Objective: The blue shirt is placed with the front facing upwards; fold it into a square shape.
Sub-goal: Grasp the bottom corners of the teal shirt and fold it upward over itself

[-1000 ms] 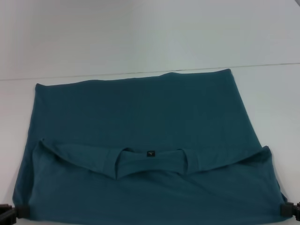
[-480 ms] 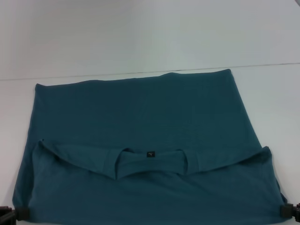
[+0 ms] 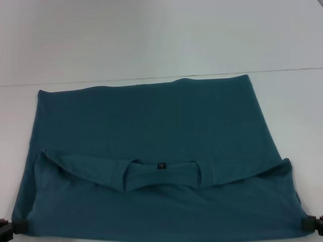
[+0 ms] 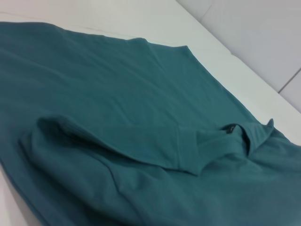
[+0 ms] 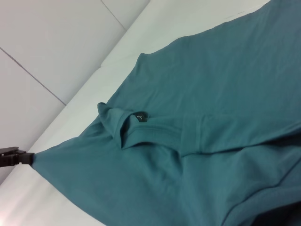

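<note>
Head view shows the blue shirt (image 3: pixel 151 131) spread flat on the white table (image 3: pixel 151 40), filling most of the near half of the surface. Its long axis runs left to right across the robot's front. The straight far edge lies toward the back of the table, just short of a thin seam line in the tabletop. The near part is folded over on itself, so the collar with its small dark neck label (image 3: pixel 161 165) sits in the middle of the cloth with the neck opening facing away from the robot, and a sleeve fold angles out to each side of it. Only plain teal cloth shows; no lettering is visible.

At the near left corner of the shirt the left gripper (image 3: pixel 15 227) is a dark shape at the picture's edge, touching the cloth corner, which is drawn to a point there; it appears closed on the fabric. At the near right corner the right gripper (image 3: pixel 309 224) meets the cloth in the same way. In the right wrist view the left gripper (image 5: pixel 16 157) shows far off, pinching the stretched tip of the shirt (image 5: pixel 197 117).
</note>
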`<state>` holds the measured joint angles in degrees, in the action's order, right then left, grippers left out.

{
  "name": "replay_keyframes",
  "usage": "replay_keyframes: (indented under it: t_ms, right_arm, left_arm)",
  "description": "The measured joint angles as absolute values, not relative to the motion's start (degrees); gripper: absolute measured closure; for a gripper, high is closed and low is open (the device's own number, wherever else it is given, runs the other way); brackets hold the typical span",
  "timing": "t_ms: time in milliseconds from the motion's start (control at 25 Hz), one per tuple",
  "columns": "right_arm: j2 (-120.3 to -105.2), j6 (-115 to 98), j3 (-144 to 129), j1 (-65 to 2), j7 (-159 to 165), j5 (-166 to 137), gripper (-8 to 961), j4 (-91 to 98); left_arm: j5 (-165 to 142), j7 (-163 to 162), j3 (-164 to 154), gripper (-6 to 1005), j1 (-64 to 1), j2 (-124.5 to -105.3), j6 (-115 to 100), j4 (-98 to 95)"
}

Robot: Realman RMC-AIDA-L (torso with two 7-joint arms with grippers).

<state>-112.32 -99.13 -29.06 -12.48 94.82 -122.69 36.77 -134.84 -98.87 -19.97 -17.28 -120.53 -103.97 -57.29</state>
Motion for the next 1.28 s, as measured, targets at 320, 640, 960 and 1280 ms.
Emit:
replay_keyframes:
  t_ms: [320, 640, 960, 1280]
  right_arm:
    - [-112.59, -98.65, -26.59, -14.41, 94.75, -122.37, 916, 36.73]
    - [-112.46, -97.44, -22.37, -19.63, 95.58, -122.24, 916, 36.68]
    - [-112.99, -87.84, -20.32, -27.74, 98.34, -122.07, 916, 36.39]
    - [-114.91, -68.06, -20.95, -37.95, 98.76, -122.09, 916, 31.59]
  left_arm:
    - [-133.48, -99.00, -18.19, 1001, -18.42, -120.22, -102.58, -57.04]
    - [-131.03, -99.34, -13.46, 996, -22.15, -118.67, -100.52, -54.38]
    - [-128.73, -101.31, -13.17, 985, -30.92, -117.41, -88.19, -47.06]
    - [-128.62, -101.62, -14.78, 974, -41.07, -116.41, -68.22, -37.97]
